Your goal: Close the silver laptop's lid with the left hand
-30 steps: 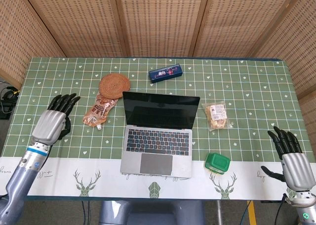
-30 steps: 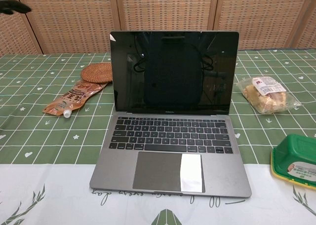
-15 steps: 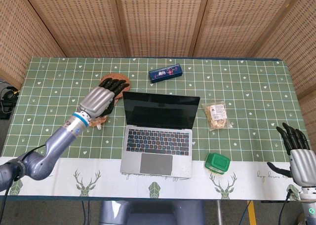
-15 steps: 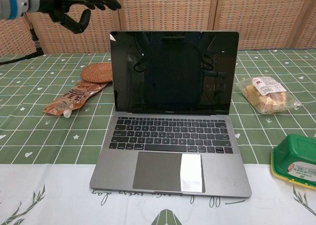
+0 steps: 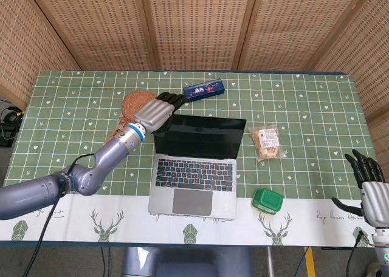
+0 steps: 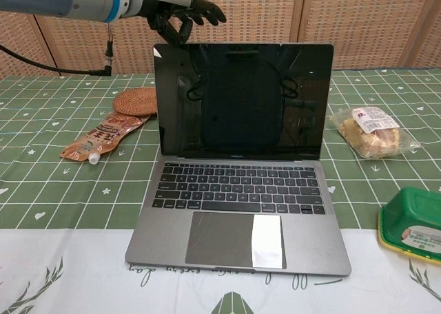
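Head view: silver laptop [image 5: 194,170] open at table centre, left hand [image 5: 155,112] above the lid's upper left corner.

Left to right: orange pouch [image 6: 102,136], print illegible; woven coaster [image 6: 136,102]; blue box [image 5: 204,90], lettering unreadable; bagged snack [image 5: 267,141]; green container [image 5: 267,201]. Green grid-patterned tablecloth [image 5: 304,107] with white deer-printed front edge; woven cane panels [image 5: 194,22] behind. Left fingers [image 6: 200,9] loosely curled forward, holding nothing. Right hand [image 5: 371,189] at the table's right edge, fingers extended and apart.
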Robot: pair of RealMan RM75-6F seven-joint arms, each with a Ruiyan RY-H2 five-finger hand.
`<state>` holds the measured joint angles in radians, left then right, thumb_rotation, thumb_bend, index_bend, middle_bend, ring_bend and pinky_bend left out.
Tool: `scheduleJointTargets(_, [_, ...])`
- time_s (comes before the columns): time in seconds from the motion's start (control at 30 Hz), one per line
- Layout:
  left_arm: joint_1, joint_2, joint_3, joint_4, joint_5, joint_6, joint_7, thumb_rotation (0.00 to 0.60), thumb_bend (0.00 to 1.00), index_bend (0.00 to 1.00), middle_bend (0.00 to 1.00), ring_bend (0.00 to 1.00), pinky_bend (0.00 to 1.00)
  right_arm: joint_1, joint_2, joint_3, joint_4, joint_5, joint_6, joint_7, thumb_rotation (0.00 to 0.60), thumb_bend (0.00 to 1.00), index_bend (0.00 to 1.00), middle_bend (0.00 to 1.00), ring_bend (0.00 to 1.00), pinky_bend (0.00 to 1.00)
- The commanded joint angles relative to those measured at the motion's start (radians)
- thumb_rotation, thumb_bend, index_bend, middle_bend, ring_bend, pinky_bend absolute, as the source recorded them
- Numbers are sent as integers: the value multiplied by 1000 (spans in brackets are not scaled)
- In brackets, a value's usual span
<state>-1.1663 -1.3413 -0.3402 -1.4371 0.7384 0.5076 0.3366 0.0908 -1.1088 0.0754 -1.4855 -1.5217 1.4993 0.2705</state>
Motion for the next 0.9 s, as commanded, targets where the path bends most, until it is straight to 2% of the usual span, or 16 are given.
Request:
scheduleJointTargets(0.03, [-54,-33,20,34,-58,-21,-6,600,1000,43,0,0,30,-1,3,3,4,6,-1,11,600,96,0,0,0,0])
scheduleJointTargets(0.13, [-85,-43,34,43,-82,-12,1,600,1000,98,0,7,91,-1,6,5,6,8,0,21,600,96,0,0,0,0])
scheduleJointTargets(0.2, [-104,-48,45,44,-102,0,5,600,1000,162,29,49,157,-2,8,5,6,6,1,26,600,97,0,0,0,0])
scheduleJointTargets(0.33, [-133,-49,65,36,-139,22,14,600,1000,314,197,199,303,-3,10,4,6,2,4,31,600,97,0,0,0,0])
scheduleJointTargets(0.4, [-141,-45,68,25,-159,22,6,600,1000,364,257,244,336,-4,11,5,6,1,7,33,600,96,0,0,0,0])
scheduleJointTargets(0.6, [-152,9,67,-42,-172,15,-30,600,1000,423,323,290,357,-7,13,5,4,-2,12,35,600,97,0,0,0,0])
scheduleJointTargets(0.9, [-130,98,78,-182,-121,17,-84,600,1000,428,327,294,359,-9,15,0,-6,-17,22,23,600,96,0,0,0,0])
